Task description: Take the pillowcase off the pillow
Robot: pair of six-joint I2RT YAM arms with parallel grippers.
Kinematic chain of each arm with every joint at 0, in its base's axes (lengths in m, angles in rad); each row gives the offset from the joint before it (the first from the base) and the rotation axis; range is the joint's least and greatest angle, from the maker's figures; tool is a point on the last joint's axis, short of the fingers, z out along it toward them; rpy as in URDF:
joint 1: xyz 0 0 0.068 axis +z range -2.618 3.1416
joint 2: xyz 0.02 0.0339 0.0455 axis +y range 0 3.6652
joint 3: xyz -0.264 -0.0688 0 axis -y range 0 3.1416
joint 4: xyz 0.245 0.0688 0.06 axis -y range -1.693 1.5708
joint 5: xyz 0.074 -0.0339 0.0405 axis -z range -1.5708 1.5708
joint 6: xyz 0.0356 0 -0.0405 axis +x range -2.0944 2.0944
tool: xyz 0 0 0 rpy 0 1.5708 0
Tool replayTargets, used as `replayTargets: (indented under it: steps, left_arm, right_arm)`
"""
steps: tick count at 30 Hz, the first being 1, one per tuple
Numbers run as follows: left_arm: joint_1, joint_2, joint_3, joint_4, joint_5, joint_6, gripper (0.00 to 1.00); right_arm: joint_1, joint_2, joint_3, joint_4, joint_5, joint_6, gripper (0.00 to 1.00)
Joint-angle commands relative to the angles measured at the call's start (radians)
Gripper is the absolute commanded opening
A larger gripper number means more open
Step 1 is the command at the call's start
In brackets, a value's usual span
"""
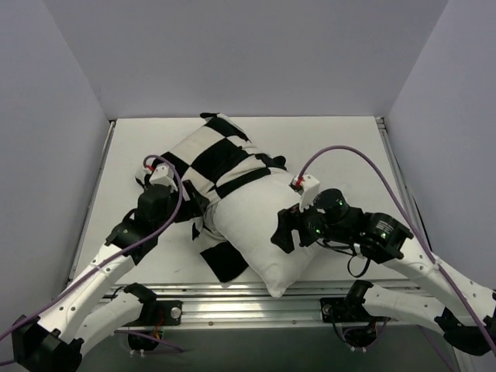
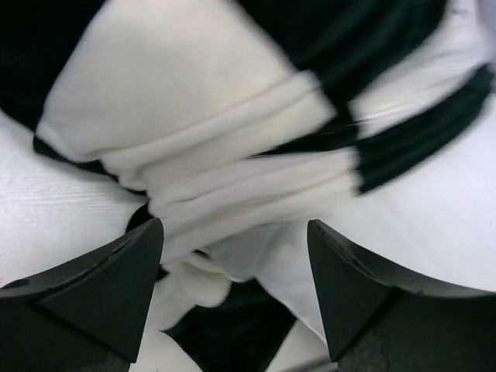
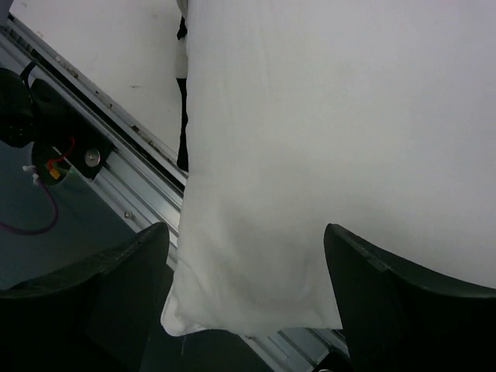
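The white pillow (image 1: 260, 232) lies diagonally across the table, its near half bare and its near corner over the front rail. The black-and-white checkered pillowcase (image 1: 217, 155) is bunched around its far half. My left gripper (image 1: 195, 219) is at the pillow's left side, by the bunched edge of the case. In the left wrist view it (image 2: 232, 260) is open, with rolled folds of the pillowcase (image 2: 232, 186) just ahead of the fingertips. My right gripper (image 1: 287, 229) is above the pillow's right side. It (image 3: 244, 263) is open, with the pillow's (image 3: 325, 139) corner below the spread fingers, not pinched.
An aluminium rail (image 1: 232, 298) runs along the near table edge under the pillow's corner. Pale walls close in the table's left, far and right sides. Purple cables (image 1: 349, 151) arc over both wrists. A flap of the case (image 1: 225, 262) lies flat beside the pillow.
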Motion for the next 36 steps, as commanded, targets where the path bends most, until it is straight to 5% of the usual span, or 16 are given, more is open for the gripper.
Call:
replayTargets:
  steps: [1,6,10,20,21,23,24,25,26,29,30,31,36]
  left_arm:
    - [-0.014,-0.037,0.175,-0.160,0.137,0.137,0.84]
    - [-0.024,0.078,0.298,-0.179,0.207,0.269,0.87]
    - [-0.046,0.273,0.416,-0.164,0.228,0.366,0.87]
    - [-0.103,0.586,0.686,-0.153,0.227,0.532,0.87]
    - [-0.104,0.623,0.706,-0.155,0.222,0.536,0.87]
    - [-0.103,0.655,0.720,-0.152,0.201,0.537,0.85]
    - [-0.100,0.680,0.725,-0.136,0.189,0.527,0.79]
    - [-0.097,0.691,0.728,-0.130,0.161,0.523,0.74]
    - [-0.092,0.700,0.728,-0.120,0.134,0.517,0.68]
    - [-0.049,0.721,0.732,-0.086,0.084,0.474,0.34]
    - [-0.020,0.727,0.732,-0.064,0.074,0.446,0.15]
    - [-0.006,0.732,0.738,-0.055,0.064,0.434,0.08]
    - [0.048,0.784,0.780,-0.024,-0.044,0.374,0.02]
  right_arm:
    - [-0.004,0.078,0.067,0.092,-0.037,-0.075,0.77]
    - [-0.007,0.200,0.131,0.128,0.243,-0.102,0.96]
    - [-0.015,0.341,0.158,0.204,0.379,-0.127,1.00]
    - [-0.154,0.562,0.087,0.408,0.276,-0.178,1.00]
    - [-0.165,0.574,0.046,0.430,0.259,-0.181,0.97]
    - [-0.170,0.588,0.018,0.468,0.223,-0.184,0.66]
    - [-0.168,0.602,0.004,0.471,0.197,-0.184,0.49]
    - [-0.167,0.606,0.001,0.470,0.186,-0.182,0.16]
    - [-0.164,0.608,-0.003,0.468,0.178,-0.178,0.05]
    - [-0.150,0.582,-0.020,0.447,0.152,-0.176,0.00]
    - [-0.145,0.553,-0.033,0.432,0.144,-0.173,0.00]
    - [-0.139,0.536,-0.039,0.421,0.141,-0.168,0.00]
    - [-0.115,0.345,-0.068,0.309,0.118,-0.129,0.00]
